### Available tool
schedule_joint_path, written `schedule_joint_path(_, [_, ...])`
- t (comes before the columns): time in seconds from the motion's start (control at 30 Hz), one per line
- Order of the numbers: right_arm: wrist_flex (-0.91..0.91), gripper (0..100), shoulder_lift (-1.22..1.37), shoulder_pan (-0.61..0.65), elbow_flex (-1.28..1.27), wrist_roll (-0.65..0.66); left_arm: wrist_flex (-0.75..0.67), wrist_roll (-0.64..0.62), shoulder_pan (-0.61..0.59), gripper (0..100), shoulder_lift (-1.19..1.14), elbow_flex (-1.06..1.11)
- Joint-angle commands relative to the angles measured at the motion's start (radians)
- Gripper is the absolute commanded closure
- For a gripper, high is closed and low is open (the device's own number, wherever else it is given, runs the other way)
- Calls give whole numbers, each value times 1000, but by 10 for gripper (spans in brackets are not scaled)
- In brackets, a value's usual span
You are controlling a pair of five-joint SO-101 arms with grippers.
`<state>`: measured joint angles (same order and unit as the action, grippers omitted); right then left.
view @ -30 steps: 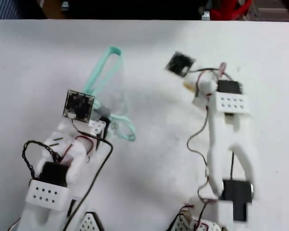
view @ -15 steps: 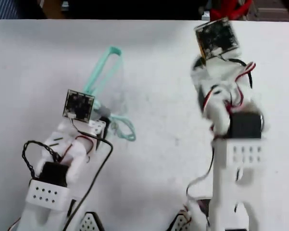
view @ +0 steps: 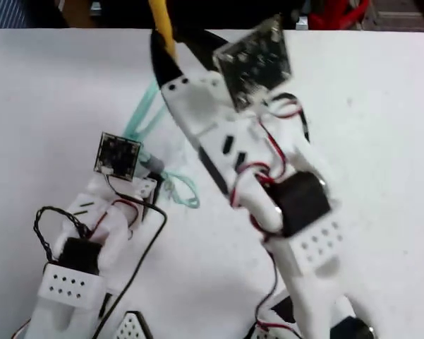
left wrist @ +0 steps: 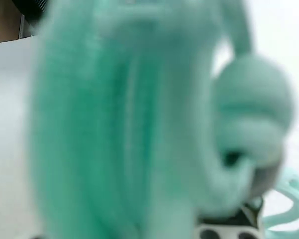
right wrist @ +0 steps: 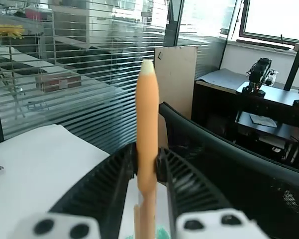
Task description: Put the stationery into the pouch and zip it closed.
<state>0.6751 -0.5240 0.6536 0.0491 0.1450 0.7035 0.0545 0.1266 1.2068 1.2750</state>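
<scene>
While the right gripper [right wrist: 148, 155] pinches an orange pencil [right wrist: 147, 109] upright, it hangs by the far end of the pouch [view: 142, 116]. Left gripper [view: 152, 165] sits at its near part. Can't tell its grip.

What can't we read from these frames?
Pouch mouth and zip: high view, right arm lies across it; left wrist view, teal blur.
Pouch contents: clear body too faint in high view.
Left pincer state: under its camera board in high view.
Pencil lower end: cut by right wrist view's frame edge, past the right pincer.
</scene>
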Motion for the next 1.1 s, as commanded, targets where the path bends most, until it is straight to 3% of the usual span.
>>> schedule_joint_path(0.0, [-101, 981, 79, 12, 38, -12, -25, -3, 8, 837, 16, -8])
schedule_joint_path(0.27, [-168, 981, 188, 10, 31, -12, -25, -3, 2, 837, 16, -9])
schedule_joint_path(0.67, [62, 969, 188, 28, -51, -6, -25, -3, 1, 837, 16, -11])
schedule_joint_path(0.9, [268, 665, 77, 35, -15, -3, -25, -3, 1, 837, 16, -11])
schedule_joint_path(1.07, [329, 728, -33, 4, -21, -3, -25, -3, 1, 837, 16, -11])
